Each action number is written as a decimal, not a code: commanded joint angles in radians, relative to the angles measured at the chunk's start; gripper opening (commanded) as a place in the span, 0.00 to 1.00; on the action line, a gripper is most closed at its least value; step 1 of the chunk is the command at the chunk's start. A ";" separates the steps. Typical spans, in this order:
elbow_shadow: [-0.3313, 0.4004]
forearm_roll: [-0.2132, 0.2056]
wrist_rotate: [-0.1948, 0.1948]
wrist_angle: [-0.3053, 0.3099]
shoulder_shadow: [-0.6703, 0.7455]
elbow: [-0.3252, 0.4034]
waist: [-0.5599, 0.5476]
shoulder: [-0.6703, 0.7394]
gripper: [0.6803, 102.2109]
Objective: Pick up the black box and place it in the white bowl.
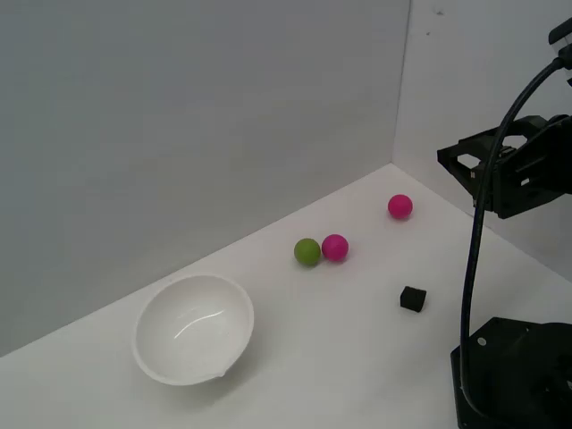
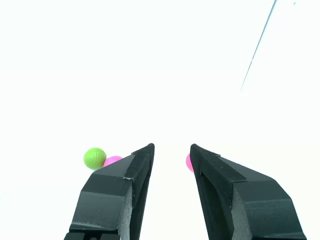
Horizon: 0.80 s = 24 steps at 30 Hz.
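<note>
Exterior view, reading from its left. The white bowl (image 1: 194,329) sits on the white table (image 1: 340,357), tipped slightly so its opening faces up and toward the camera; nothing is inside it. Well apart from it, toward the middle of the table, a green ball (image 1: 307,251) and a pink ball (image 1: 335,247) rest touching each other, green on the exterior view's left. A second pink ball (image 1: 399,206) lies farther back, near the corner where the two walls meet.

The black box (image 1: 412,298) stands alone on the bare table, nearer the camera than the balls, well apart from the bowl and touching nothing.

At the exterior view's right edge, the arm is raised above the table, its dark wrist section roughly level, high over the box. A black cable (image 1: 474,268) loops down to the robot base (image 1: 514,375).

Wrist view: the gripper (image 2: 171,148) has its two fingers (image 2: 127,180) spread apart, holding nothing. The green ball (image 2: 94,158) and a pink ball (image 2: 112,160) show beside one finger; another pink sliver (image 2: 189,162) peeks out at the other finger's inner edge. The box is not seen here.
</note>
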 commanded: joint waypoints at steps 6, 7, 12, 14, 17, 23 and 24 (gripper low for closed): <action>-0.117 0.009 0.017 0.144 -0.106 -0.117 -0.021 -0.112 0.39; -0.121 0.009 0.023 0.155 -0.112 -0.120 -0.029 -0.118 0.39; -0.127 0.005 0.055 0.192 -0.137 -0.126 -0.044 -0.143 0.39; -0.129 -0.006 0.055 0.209 -0.143 -0.127 -0.049 -0.147 0.39; -0.132 -0.020 0.055 0.244 -0.150 -0.132 -0.054 -0.156 0.39; -0.146 -0.052 0.055 0.330 -0.170 -0.144 -0.060 -0.176 0.39; -0.150 -0.057 0.055 0.344 -0.176 -0.149 -0.061 -0.183 0.39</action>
